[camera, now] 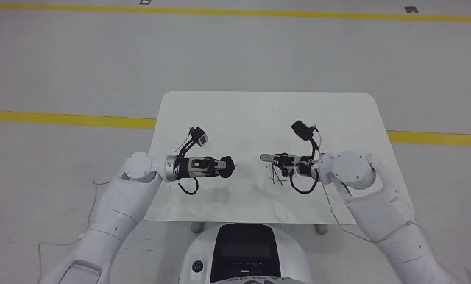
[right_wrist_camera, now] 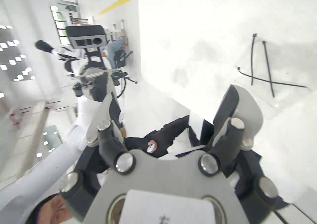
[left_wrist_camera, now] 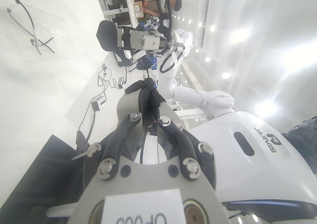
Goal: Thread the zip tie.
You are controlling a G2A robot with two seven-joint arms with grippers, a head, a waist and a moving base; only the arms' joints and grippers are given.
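Three black zip ties (right_wrist_camera: 262,71) lie crossed over one another on the white table (camera: 265,115), near its middle; they also show in the top view (camera: 277,179) and the left wrist view (left_wrist_camera: 32,29). My right gripper (right_wrist_camera: 171,91) hangs open just above and beside them, nothing between its fingers; from above it is right of centre (camera: 263,157). My left gripper (left_wrist_camera: 148,86) is shut, pads pressed together, held above the table left of centre (camera: 228,165) and facing the right gripper across a small gap. I cannot make out anything held in it.
The tabletop holds nothing besides the ties and some clear plastic. Its front edge runs between my body and both wrists. Bare floor with a yellow line (camera: 73,119) surrounds the table.
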